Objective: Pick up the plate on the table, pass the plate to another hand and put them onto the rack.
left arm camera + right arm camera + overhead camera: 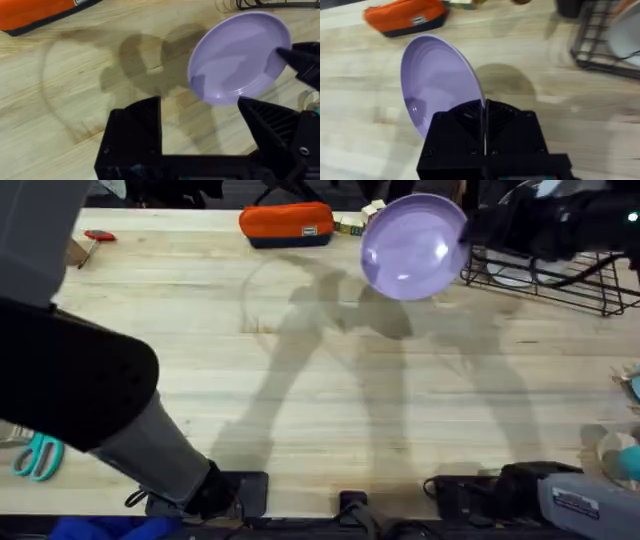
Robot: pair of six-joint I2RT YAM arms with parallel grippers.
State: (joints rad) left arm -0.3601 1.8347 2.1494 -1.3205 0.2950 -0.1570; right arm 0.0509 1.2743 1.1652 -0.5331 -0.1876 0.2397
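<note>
Now, notes from my own two arms.
Plate: round glossy lavender-purple plastic plate (pixel 413 246) held tilted in the air above the far right part of the light plank wooden table (pixel 300 380), just beside the black wire dish rack (pixel 560 280) at the far right edge.
Right gripper (pixel 484 117): jaws closed thin on the plate's rim, an edge grip, I judge to let it slot upright.
Left gripper (pixel 200 130): jaws wide apart, holding nothing, clear of the plate.
Stage: handover looks finished; racking remains.
</note>
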